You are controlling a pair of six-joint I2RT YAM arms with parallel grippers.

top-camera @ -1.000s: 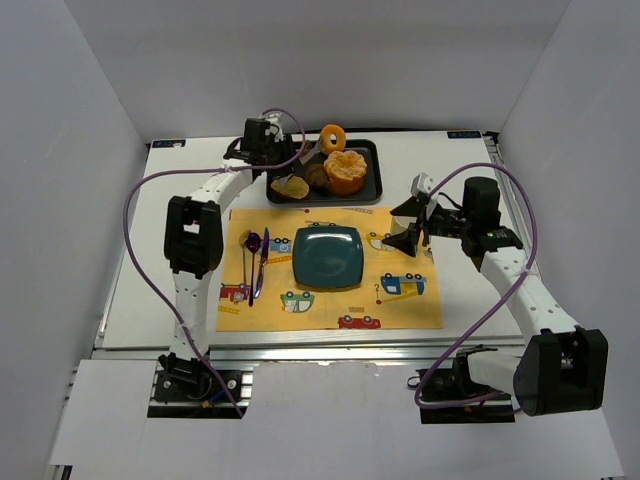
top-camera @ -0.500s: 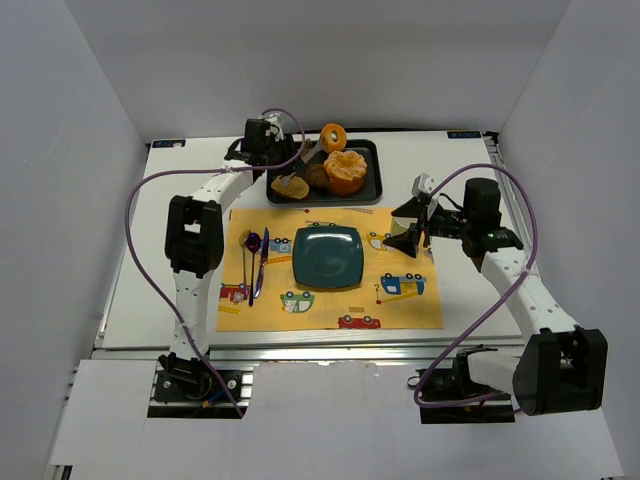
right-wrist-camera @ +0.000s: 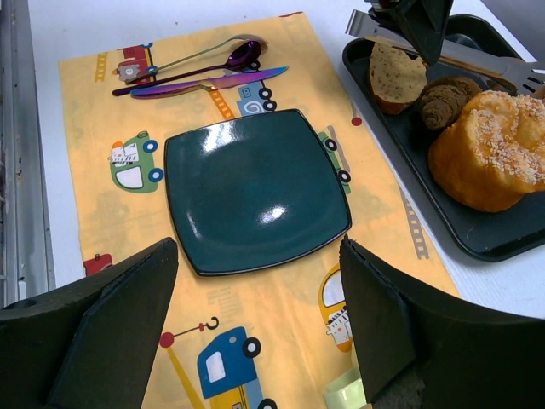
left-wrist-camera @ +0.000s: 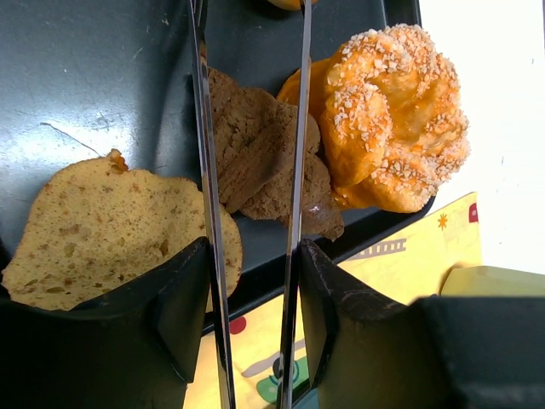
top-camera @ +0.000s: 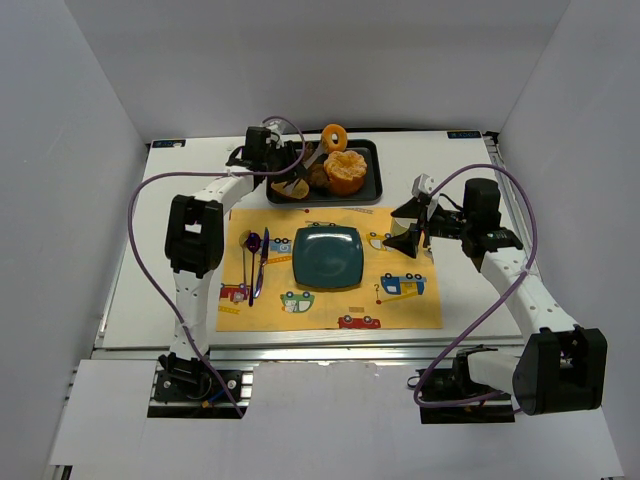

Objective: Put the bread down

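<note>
The left gripper (left-wrist-camera: 254,249) has its two dark fingers (left-wrist-camera: 183,298) clenched on a pair of metal tongs (left-wrist-camera: 204,162). One thin arm of the tongs lies against each pad, and the two arms run forward close together. The tongs reach out over the black tray (top-camera: 373,178), and their tips meet the bread (top-camera: 334,137). It is a small golden ring standing on edge at the tray's far rim, its hole facing the overhead camera. Whether it rests on the rim or hangs clear in the tongs I cannot tell. Under the tongs, inside the tray, a flat tan slice (left-wrist-camera: 102,230) lies at the left end. A dark brown lump (left-wrist-camera: 255,153) lies beside it, and a large orange-brown seeded roll (left-wrist-camera: 396,119) touches the lump on the right.

The right gripper (top-camera: 408,225) hangs with its fingers (right-wrist-camera: 119,298) spread wide, released, over the right part of the yellow placemat (top-camera: 400,305) printed with little vehicles. In its wrist view the square teal plate (right-wrist-camera: 255,187) shows between the spread fingers, in the middle of the placemat. On the mat's left side, apart from the plate, a purple spoon (top-camera: 252,243) and a purple knife (top-camera: 263,262) lie side by side. The tray sits just beyond the mat's far edge on the white table (top-camera: 460,160)
</note>
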